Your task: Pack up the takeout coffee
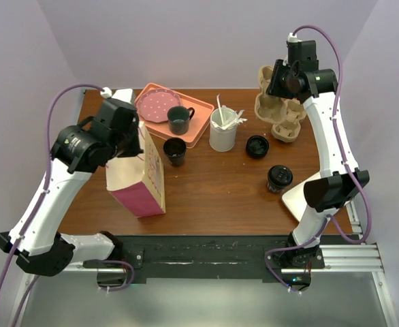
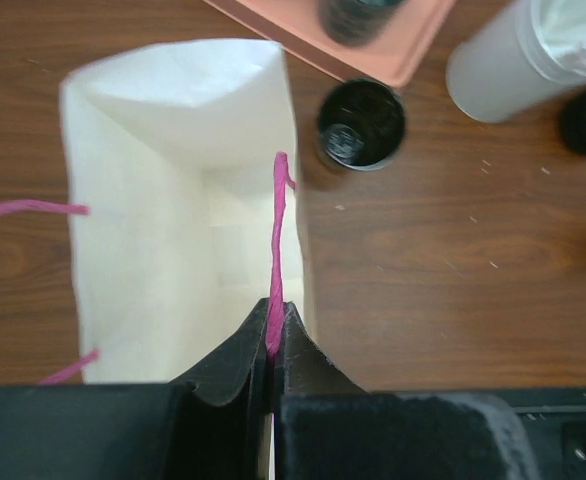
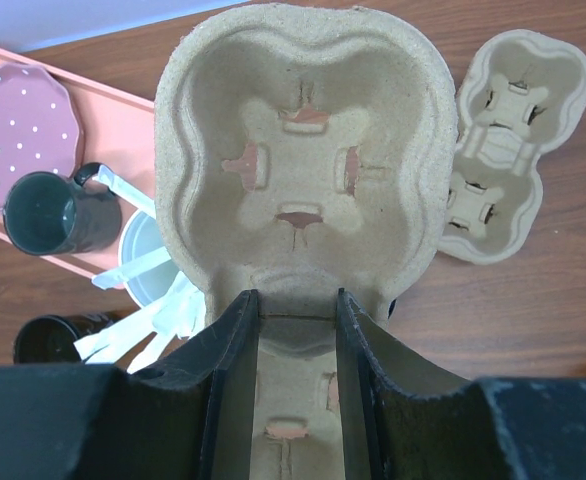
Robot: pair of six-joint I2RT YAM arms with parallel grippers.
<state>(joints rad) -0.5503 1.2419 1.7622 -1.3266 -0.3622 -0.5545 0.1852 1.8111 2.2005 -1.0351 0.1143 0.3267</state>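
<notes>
The takeout coffee (image 1: 279, 177), a black lidded cup with white lettering, stands on the table at the right, apart from both grippers. A white paper bag (image 1: 144, 178) with a pink side stands open at the left. My left gripper (image 2: 272, 335) is shut on one of its pink handles (image 2: 277, 240), above the bag's mouth (image 2: 178, 230). My right gripper (image 3: 295, 300) is raised over the back right, its fingers closed on the neck of a cardboard cup carrier (image 3: 303, 170). In the top view that gripper (image 1: 281, 80) holds the carrier above another one.
An open plain black cup (image 1: 174, 151) stands beside the bag, and a loose black lid (image 1: 257, 146) lies mid-table. A white container of stirrers (image 1: 222, 131), a pink tray (image 1: 203, 129) with a dark mug (image 1: 179, 120) and dotted plate (image 1: 157, 104), and another carrier (image 1: 286, 121) sit behind.
</notes>
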